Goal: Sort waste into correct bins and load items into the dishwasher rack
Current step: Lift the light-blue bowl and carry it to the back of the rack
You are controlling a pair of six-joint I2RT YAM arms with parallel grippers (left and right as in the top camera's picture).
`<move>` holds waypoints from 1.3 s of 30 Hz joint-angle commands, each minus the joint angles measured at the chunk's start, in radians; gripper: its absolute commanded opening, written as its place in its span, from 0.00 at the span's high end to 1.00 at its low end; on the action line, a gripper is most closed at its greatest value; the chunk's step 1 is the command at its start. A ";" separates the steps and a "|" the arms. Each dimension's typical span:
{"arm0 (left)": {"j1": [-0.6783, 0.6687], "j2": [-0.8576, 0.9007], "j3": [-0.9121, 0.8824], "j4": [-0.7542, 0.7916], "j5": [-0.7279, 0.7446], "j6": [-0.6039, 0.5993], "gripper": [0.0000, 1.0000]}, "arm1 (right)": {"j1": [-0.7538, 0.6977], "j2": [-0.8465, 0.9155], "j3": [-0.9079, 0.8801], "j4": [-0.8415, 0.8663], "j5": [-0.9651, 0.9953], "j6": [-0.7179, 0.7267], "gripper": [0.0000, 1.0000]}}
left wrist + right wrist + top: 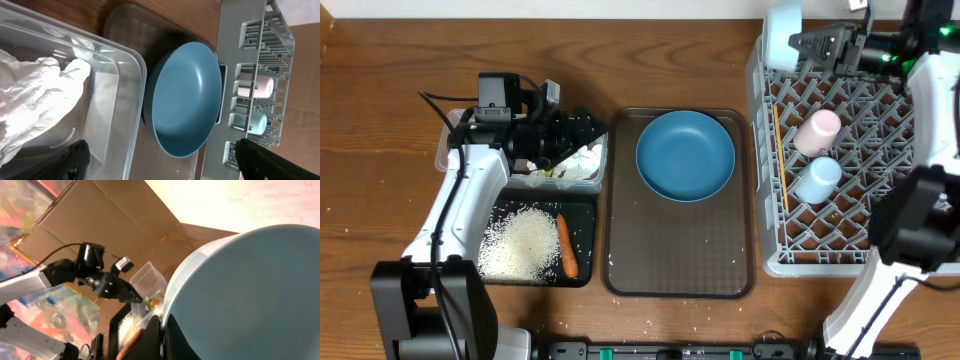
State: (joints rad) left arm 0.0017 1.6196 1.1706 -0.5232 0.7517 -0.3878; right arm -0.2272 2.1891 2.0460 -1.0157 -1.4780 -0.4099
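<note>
My left gripper [582, 135] hangs open over the clear tub [448, 150], its black fingertips [75, 159] wide apart and empty. Crumpled white tissues [35, 100] and a scrap of green-yellow wrapper [560, 172] lie in that tub. The black tray [585, 212] holds rice [520, 245] and the orange carrot [566, 245]. The blue plate [685, 155] rests on the brown serving tray [680, 260]. My right gripper [161, 335] is shut on the rim of the white bowl [250, 295], held on edge above the far left corner of the grey rack [860, 240]. The pink cup [817, 130], light blue cup [817, 180] and chopsticks [779, 160] lie in the rack.
Loose rice grains dot the brown tray and the table's front edge [650, 322]. A cardboard box [115, 215] stands beyond the table. The rack's tall pegs [272, 45] rise just right of the plate.
</note>
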 commanded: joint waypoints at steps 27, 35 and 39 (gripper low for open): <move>-0.001 -0.022 -0.006 0.001 -0.005 0.010 0.05 | -0.090 0.163 0.013 -0.066 0.114 -0.066 0.99; -0.001 -0.022 -0.006 0.001 -0.005 0.010 0.05 | -0.084 0.162 0.013 -0.043 -0.082 -0.047 0.99; -0.001 -0.022 -0.006 0.001 -0.005 0.010 0.05 | -0.072 0.162 0.003 -0.048 -0.082 -0.063 0.99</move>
State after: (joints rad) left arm 0.0017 1.6192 1.1706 -0.5232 0.7517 -0.3878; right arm -0.3096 2.3386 2.0457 -1.0611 -1.4956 -0.4610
